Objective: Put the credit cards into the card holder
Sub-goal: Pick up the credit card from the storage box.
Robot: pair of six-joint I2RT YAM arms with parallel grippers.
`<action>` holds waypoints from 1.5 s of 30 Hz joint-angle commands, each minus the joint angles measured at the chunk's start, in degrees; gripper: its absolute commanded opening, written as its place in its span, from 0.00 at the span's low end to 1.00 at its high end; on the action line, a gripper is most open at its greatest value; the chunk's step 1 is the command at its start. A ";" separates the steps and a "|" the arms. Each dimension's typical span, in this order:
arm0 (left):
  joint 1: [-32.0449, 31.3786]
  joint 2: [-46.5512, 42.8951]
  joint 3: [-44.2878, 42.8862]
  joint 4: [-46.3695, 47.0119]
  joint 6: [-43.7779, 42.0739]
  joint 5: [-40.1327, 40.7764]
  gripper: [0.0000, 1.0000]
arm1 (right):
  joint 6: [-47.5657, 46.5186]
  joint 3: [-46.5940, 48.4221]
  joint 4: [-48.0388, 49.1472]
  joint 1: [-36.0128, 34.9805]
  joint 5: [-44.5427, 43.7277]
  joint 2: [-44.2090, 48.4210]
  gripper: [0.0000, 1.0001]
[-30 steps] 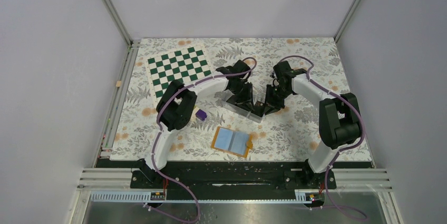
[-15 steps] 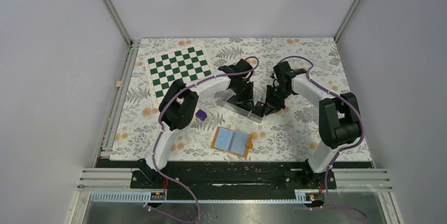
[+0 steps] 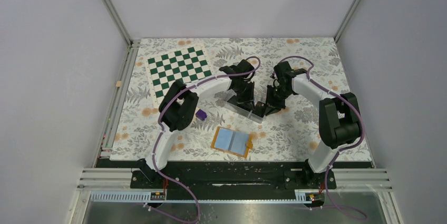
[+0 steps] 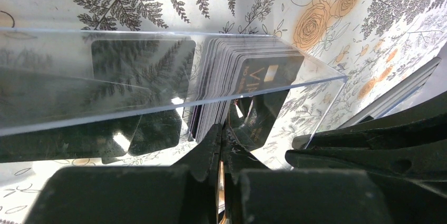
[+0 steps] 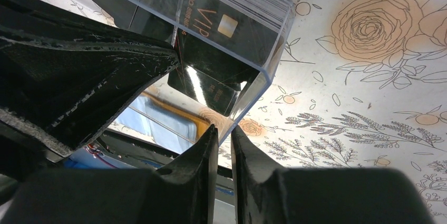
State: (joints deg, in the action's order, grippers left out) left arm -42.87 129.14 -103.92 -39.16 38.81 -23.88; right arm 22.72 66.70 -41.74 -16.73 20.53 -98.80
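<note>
The clear box is mostly hidden beneath the arms; credit cards are stacked inside. The left claw is closed tight, catch unclear; the right claw is pinched on its corner.

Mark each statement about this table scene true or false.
1. The card holder lies open, blue pockets up. True.
2. The credit cards sit stacked inside the clear box. True.
3. The checkerboard lies on the robot's right side. False: it lies at the far left.
4. A black card already lies on the card holder. False: none shows there.
5. The left gripper gapes wide. False: it is shut.
</note>
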 commanded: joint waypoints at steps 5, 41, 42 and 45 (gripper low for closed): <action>-3.23 -4.45 -4.70 -2.07 -2.49 3.94 0.02 | -0.66 0.49 -0.01 0.05 1.50 -0.43 0.20; -5.07 -0.45 -11.01 -7.18 -5.93 5.71 0.25 | -1.28 -0.16 -0.12 0.14 2.01 -0.10 0.21; -4.95 -1.23 -10.05 -5.99 -5.44 4.96 0.25 | -1.39 -0.23 -0.19 0.12 2.00 -0.05 0.21; -4.56 -3.83 -7.06 -2.52 -4.09 2.91 0.25 | -1.37 -0.16 -0.31 0.21 1.85 0.27 0.21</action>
State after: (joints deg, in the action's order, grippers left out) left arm -47.22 131.28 -113.06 -48.73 32.56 -15.20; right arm 22.26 66.67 -41.80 -16.71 20.67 -98.85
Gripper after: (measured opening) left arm 0.252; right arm 0.208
